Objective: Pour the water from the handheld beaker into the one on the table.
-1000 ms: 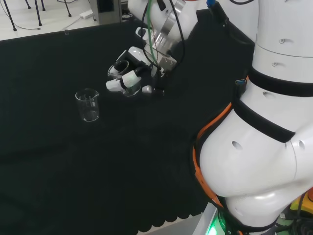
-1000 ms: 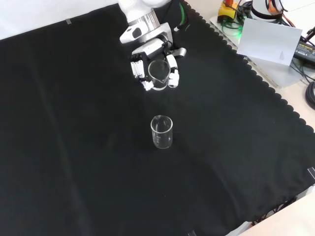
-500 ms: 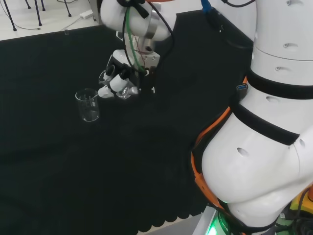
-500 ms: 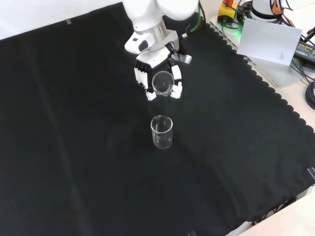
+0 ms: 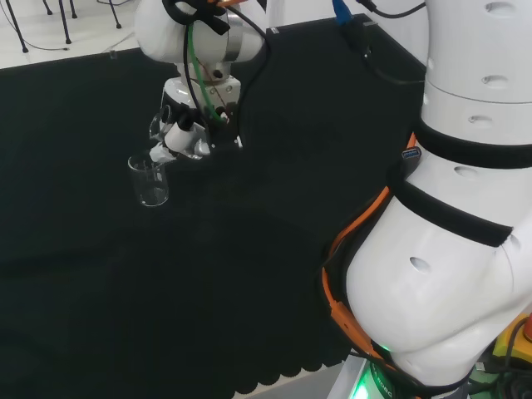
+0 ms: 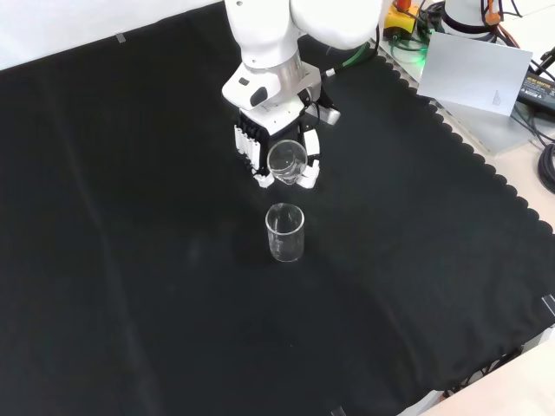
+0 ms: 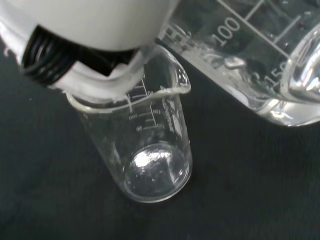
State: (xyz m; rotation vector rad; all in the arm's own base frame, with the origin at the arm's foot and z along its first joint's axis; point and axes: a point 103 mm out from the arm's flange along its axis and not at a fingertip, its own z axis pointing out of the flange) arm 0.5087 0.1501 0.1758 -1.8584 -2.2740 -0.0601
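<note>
1. Since a second ago the hand (image 6: 279, 147) has travelled across the cloth toward the standing beaker (image 6: 285, 232): in the head view it has gone left and now sits just above and to the right of that beaker's rim, and in the front view it has come down the picture until only a small gap is left.

2. Its fingers (image 6: 250, 149) are curled round the held beaker (image 6: 287, 161), with the thumb on the other side, so the glass is clasped from both sides and cannot roll as it tips.

3. The held beaker is tilted, mouth turned toward the front camera and downward. In the wrist view its wall (image 7: 260, 65) lies at a slant with water pooled in the low side, near the lip, which looks like the start of the pour.

4. The standing beaker is upright on the counter (image 6: 130, 260), apart from the hand. In the wrist view it (image 7: 145, 150) looks empty, its spout facing the held glass.

5. I see no stream between the two, so I judge the pour not yet begun.

6. The held lip seems to sit slightly beside the lower rim, not squarely over it, so a small shift before tipping further would likely avoid a spill on the cloth.
</note>
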